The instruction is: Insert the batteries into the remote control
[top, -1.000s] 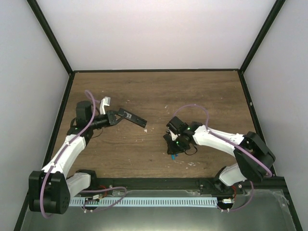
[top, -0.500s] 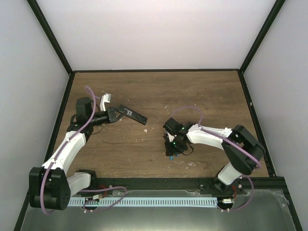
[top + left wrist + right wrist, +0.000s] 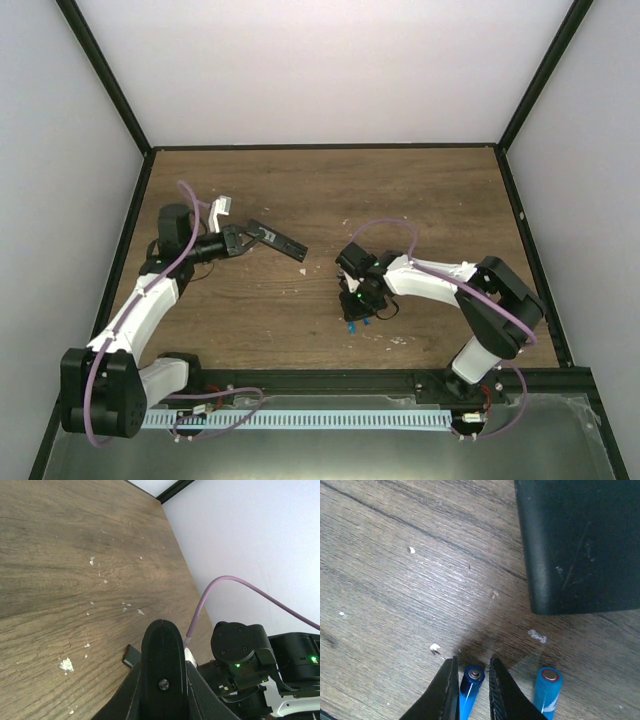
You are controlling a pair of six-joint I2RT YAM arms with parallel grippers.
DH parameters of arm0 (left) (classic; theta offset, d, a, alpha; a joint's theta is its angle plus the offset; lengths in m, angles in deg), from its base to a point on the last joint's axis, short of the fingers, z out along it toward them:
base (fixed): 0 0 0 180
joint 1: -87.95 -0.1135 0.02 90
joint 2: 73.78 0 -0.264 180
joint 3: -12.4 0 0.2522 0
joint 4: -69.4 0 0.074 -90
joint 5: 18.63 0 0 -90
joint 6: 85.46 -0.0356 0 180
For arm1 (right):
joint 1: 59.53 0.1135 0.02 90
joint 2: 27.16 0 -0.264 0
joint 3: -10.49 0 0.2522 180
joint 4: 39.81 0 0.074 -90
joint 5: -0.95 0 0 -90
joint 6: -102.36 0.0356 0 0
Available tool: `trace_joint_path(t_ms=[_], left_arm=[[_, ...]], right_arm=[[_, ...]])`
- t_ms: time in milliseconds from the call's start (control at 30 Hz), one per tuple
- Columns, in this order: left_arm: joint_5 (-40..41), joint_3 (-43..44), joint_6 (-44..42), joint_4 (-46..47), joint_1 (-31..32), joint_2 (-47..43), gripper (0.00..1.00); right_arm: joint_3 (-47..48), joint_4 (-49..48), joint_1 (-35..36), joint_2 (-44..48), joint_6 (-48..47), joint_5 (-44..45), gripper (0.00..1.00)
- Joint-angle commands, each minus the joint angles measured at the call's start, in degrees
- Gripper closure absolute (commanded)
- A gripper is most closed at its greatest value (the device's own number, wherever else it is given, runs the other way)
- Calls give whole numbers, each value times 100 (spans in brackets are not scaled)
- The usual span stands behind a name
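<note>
The left arm (image 3: 140,300) rises from the lower left of the top view, elbow bent, its forearm level and aimed toward centre. The left gripper (image 3: 238,241) is clamped on one end of the remote (image 3: 278,243). The right arm (image 3: 440,280) folds in from the lower right and stretches toward mid-frame, wrist pitched down. The right gripper (image 3: 358,308) sits low, its fingers (image 3: 447,692) nearly together and closing on a battery (image 3: 470,687).

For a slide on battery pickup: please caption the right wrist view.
The right gripper straddles one blue battery on the wooden table, a second battery lying just beside it.
</note>
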Motion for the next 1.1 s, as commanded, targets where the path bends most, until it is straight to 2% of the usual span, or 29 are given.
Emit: trace_joint_path(t_ms=[0,567,1067], left_arm=[[-183,-4,-65,218,24,84,100],[-478,-39,130,475,24,241,100],[-1102,-91,-11,265,24,443,100]], right_arm=[[-23,124,65,-168,-74,212,89],[158,145,66,131,-256,230,96],[1201,-482,-5,1611,-1311,67,99]])
